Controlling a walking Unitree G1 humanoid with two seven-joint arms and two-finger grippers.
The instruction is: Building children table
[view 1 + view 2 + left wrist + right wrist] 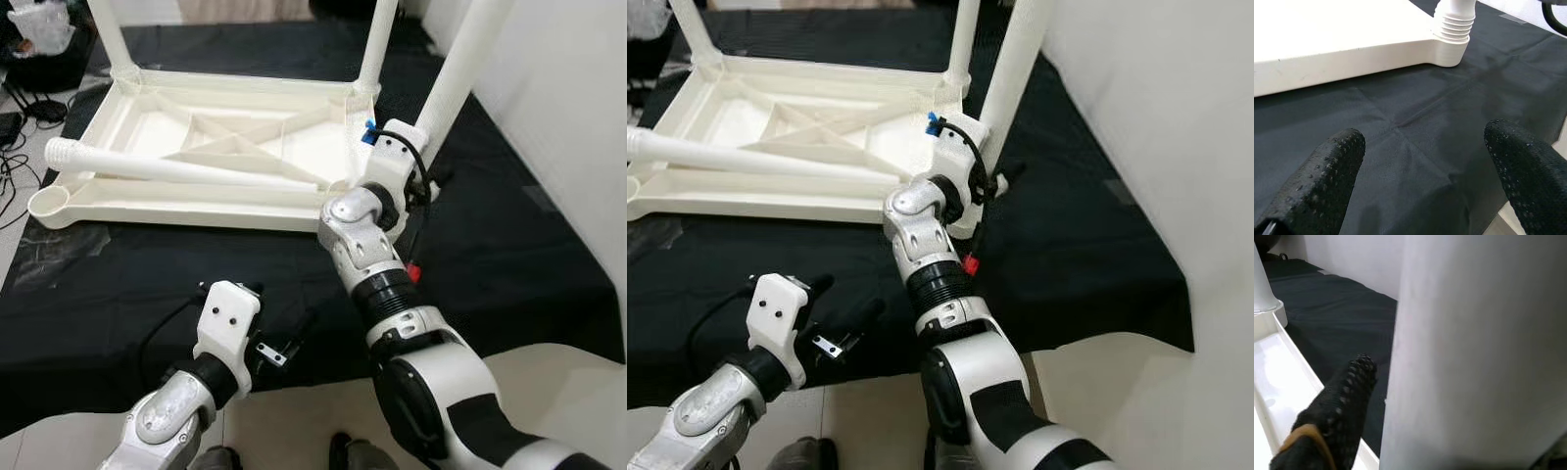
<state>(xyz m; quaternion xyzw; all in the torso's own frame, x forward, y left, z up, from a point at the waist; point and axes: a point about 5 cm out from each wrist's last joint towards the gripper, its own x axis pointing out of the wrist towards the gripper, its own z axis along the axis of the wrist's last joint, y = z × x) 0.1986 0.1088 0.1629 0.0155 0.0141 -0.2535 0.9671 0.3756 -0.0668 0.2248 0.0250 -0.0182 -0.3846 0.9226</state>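
You had the right gripper (431, 181) open round the leg (456, 73) above its corner socket (left gripper (1425, 161) idle, fingers apart), so twisting it squarely mattered.

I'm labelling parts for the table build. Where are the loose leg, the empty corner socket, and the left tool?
loose leg (186, 168), left eye view, mid-shaft
empty corner socket (49, 203), left eye view, rim
left tool (1422, 166), left wrist view, between fingertips

The upturned table top (206, 147) and its legs (460, 69) look like smooth white plastic with a faint sheen, ribbed at the threaded leg end (1453, 24). The black cloth (509, 245) beneath is matt woven fabric (creased in places). The gripper fingers (1327, 176) are black, rubbery, finely pebbled.
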